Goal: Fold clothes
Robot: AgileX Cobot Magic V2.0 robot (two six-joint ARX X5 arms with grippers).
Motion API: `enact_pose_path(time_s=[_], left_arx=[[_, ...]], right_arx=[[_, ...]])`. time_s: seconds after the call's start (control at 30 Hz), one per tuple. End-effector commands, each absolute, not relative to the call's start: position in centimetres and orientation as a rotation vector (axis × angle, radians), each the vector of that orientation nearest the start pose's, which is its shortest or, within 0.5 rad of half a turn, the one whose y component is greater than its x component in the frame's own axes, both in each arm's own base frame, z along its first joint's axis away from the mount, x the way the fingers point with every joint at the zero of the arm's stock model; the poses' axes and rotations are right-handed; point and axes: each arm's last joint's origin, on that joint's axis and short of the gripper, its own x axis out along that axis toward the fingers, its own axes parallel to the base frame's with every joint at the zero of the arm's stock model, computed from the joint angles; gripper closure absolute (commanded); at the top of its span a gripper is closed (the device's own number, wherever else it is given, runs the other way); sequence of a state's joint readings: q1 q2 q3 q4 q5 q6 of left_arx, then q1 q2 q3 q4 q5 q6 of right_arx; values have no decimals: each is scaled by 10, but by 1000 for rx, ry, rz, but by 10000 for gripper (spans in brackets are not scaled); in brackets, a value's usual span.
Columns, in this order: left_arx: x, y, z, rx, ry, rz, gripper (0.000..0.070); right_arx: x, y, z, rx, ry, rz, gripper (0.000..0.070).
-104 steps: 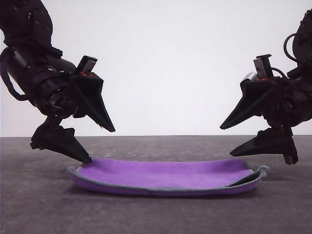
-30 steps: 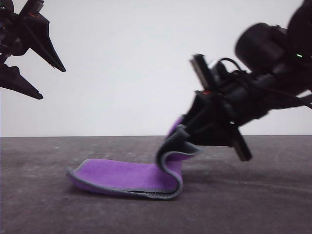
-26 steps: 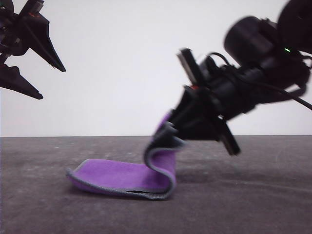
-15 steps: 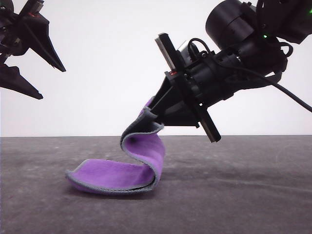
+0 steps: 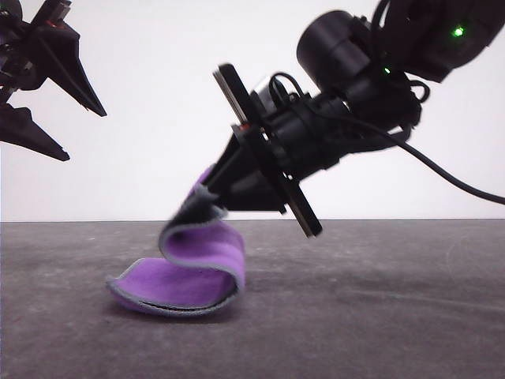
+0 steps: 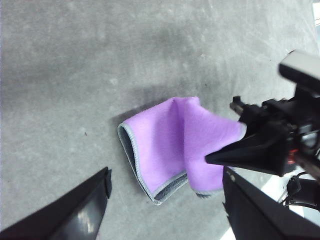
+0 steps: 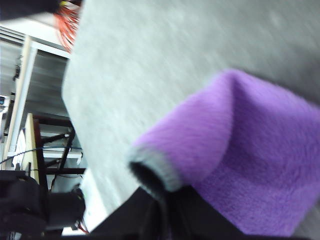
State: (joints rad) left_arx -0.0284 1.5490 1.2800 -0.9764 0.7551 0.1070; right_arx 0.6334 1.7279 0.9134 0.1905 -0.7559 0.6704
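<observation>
The clothes are one small purple cloth (image 5: 193, 268) with a grey stitched edge, lying on the dark grey table (image 5: 394, 316). Its right edge is lifted and curled back over the left part, which still lies flat. My right gripper (image 5: 207, 193) is shut on that raised edge, tilted down and to the left above the cloth. In the right wrist view the purple cloth (image 7: 240, 130) bulges out of the shut fingers (image 7: 165, 210). My left gripper (image 5: 85, 136) hangs open high at the far left, well clear of the cloth (image 6: 165, 145). Its two fingers (image 6: 80, 215) frame the cloth from above.
A plain white wall stands behind the table. In the right wrist view the table's edge (image 7: 75, 65) shows, with a metal frame and orange cables (image 7: 70, 20) beyond it. Bare grey table surface lies all around the cloth.
My right gripper has closed on the cloth's right edge and carried it up and leftward over the rest. My left gripper has risen away to the upper left and stayed there.
</observation>
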Motion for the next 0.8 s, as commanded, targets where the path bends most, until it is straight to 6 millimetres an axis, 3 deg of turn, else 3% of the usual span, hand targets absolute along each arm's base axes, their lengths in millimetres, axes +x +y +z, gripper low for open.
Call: enact_pose_path(time_s=[0.0,0.13,0.2,0.57,0.77], left_arx=[[298,-28,279,-362,1137,-739,265],[298,-28,279,-362,1138,-739,265],[298,-28,279,-362,1138,-739,265],[298,-28,279,-363,1139,-738,265],[296,-26,278,-361,1154,-737,265]], right_arx=[[267,224,174,581,1108,1070,625],[266,224,173,582,1123,1076,373],[266,225,174,584,1127,1088,288],[266,224,175,540,1089,1117,280],[263,205,190,437,1041,1095,280]])
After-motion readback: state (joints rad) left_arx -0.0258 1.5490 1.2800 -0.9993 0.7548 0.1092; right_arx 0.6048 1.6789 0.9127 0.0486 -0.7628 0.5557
